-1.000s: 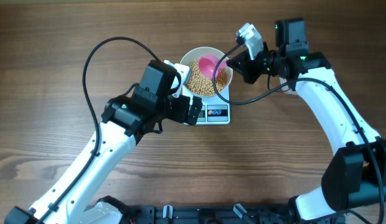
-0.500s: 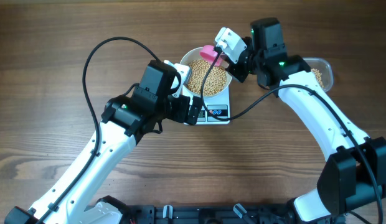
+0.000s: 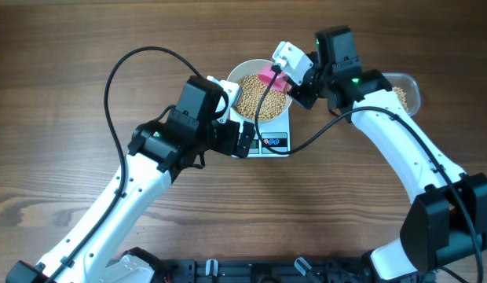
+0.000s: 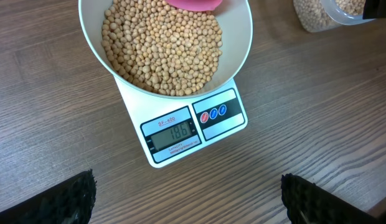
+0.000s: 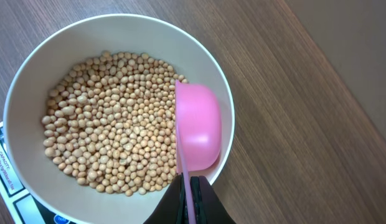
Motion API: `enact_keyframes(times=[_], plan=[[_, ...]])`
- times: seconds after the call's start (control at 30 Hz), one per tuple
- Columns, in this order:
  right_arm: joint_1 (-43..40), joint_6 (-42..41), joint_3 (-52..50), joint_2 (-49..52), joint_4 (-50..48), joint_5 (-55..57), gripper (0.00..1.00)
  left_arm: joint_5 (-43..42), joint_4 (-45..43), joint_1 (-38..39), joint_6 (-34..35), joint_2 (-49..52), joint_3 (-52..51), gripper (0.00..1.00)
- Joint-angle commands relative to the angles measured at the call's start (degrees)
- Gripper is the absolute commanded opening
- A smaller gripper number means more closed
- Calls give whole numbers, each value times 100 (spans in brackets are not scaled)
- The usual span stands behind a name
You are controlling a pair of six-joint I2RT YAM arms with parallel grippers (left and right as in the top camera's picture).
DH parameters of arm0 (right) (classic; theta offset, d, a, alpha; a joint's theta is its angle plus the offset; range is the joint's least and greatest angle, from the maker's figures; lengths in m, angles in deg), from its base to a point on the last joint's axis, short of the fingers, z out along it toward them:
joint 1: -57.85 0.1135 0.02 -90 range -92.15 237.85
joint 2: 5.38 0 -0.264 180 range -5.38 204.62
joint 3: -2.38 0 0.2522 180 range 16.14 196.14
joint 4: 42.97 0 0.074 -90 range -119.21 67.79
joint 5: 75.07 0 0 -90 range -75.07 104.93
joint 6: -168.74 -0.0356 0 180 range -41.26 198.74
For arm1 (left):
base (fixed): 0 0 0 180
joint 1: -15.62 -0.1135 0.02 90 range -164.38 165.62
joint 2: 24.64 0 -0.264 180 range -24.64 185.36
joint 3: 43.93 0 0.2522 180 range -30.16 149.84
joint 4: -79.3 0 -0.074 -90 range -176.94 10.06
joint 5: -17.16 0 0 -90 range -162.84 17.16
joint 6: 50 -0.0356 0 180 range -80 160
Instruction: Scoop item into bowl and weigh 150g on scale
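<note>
One bowl [image 4: 241, 43] of beans [image 4: 162, 43] on one scale [image 4: 134, 102] — right fingers [image 5: 205, 202] pinch one pink scoop [image 5: 198, 134], left fingers [image 4: 65, 202] gape empty.

I read the surface [image 4: 317, 124] as brown wood, matt, with fine grain. The bowl [image 5: 118, 34] is smooth white with a soft sheen, and the beans [image 5: 112, 137] in it look dry and matt. The scoop [image 5: 199, 127] is smooth pink plastic. The scale [image 4: 174, 132] is white plastic with a glossy printed panel. At two o'clock from it I see a clear plastic tub [image 4: 317, 15]. The left tool [image 4: 188, 193] has black pads [image 4: 68, 199] with a rough, knobbly texture.
</note>
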Motion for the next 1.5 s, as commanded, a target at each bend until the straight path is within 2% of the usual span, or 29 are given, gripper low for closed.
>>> enact_keyframes(times=[0.0, 0.57, 0.8, 1.17, 1.33, 1.47], plan=[[17, 96, 48, 66, 35, -39, 4, 35, -13, -42, 33, -20, 85, 100], [295, 114, 35, 245, -120, 249, 4, 33, -13, -42, 33, -20, 85, 100], [487, 92, 35, 365, 229, 243, 4, 35, -13, -42, 33, -20, 85, 100], [516, -1655, 37, 363, 269, -372, 4, 35, -13, -42, 33, -20, 85, 100], [516, -1722, 37, 363, 374, -988, 4, 35, -13, -42, 33, -20, 85, 100], [505, -2146, 37, 363, 387, -1001, 4, 33, -13, -42, 33, -20, 85, 100]])
